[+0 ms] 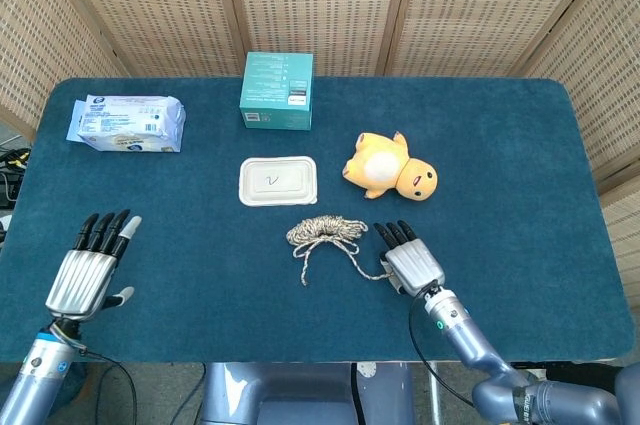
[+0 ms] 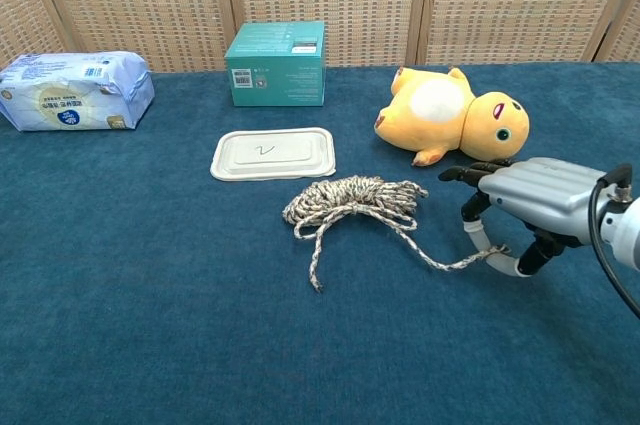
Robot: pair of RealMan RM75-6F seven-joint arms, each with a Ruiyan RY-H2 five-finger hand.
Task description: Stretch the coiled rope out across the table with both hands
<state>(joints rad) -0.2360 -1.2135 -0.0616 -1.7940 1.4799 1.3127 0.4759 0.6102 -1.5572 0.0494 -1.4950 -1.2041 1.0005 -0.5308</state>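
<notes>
Right hand (image 2: 520,210) pinching one rope (image 2: 352,200) end, bundle mid-frame mostly coiled (barely started). Left hand (image 1: 88,270) spread, lower left, holding nothing.

Handwritten "2"-like mark on white lid (image 2: 272,153)

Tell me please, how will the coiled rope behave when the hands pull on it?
The rope is probably limp: its loose ends curve flat on the cloth. It seems light, since the right hand lifts one end slightly by a pinch. The coil may tangle or drag whole rather than unwind, because its loops are bunched together.
</notes>
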